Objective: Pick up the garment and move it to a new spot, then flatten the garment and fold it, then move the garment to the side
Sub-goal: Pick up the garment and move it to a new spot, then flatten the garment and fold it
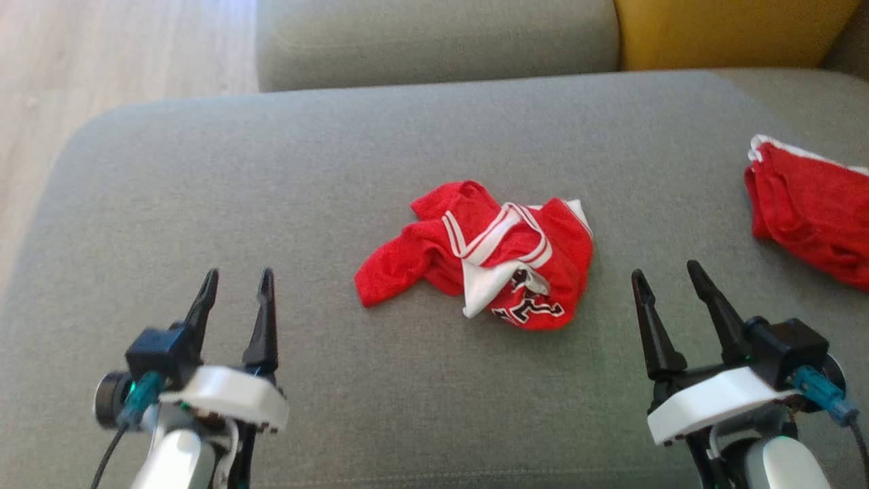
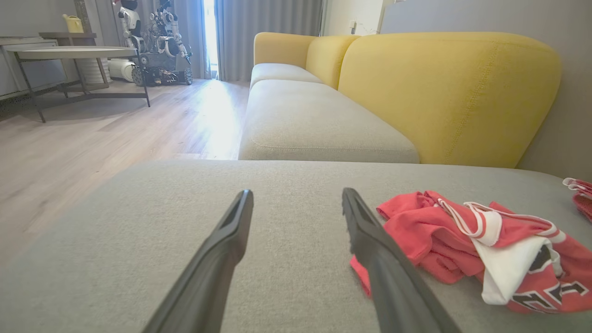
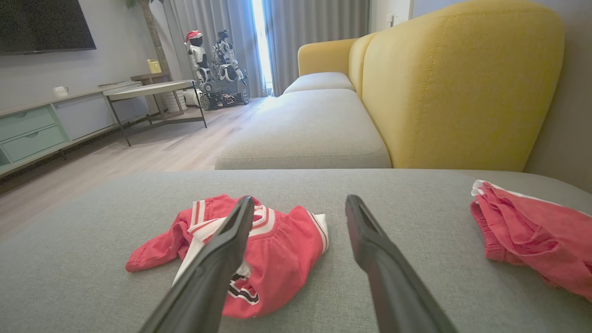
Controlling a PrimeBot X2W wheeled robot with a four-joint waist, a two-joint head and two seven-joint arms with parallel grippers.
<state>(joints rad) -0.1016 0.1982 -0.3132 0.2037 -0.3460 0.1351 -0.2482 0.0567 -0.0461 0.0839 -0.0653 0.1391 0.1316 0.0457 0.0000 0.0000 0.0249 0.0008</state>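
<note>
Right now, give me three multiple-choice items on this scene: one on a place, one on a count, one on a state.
1. Where does the crumpled red jersey lie?
A. On the grey cushion, between the left tool and the right tool
B. In a laundry basket
C. Hung over a chair

2. How many red garments lie on the grey cushion?
A. One
B. Two
C. Three

3. How does the left tool stand?
A. Shut on the jersey
B. Open and empty
C. Shut and empty

Answers:
1 A, the jersey lies mid-cushion with a tool on each side.
2 B, a second red garment lies near the cushion's right edge.
3 B, it stands wide apart with bare cushion showing through the gap.
</note>
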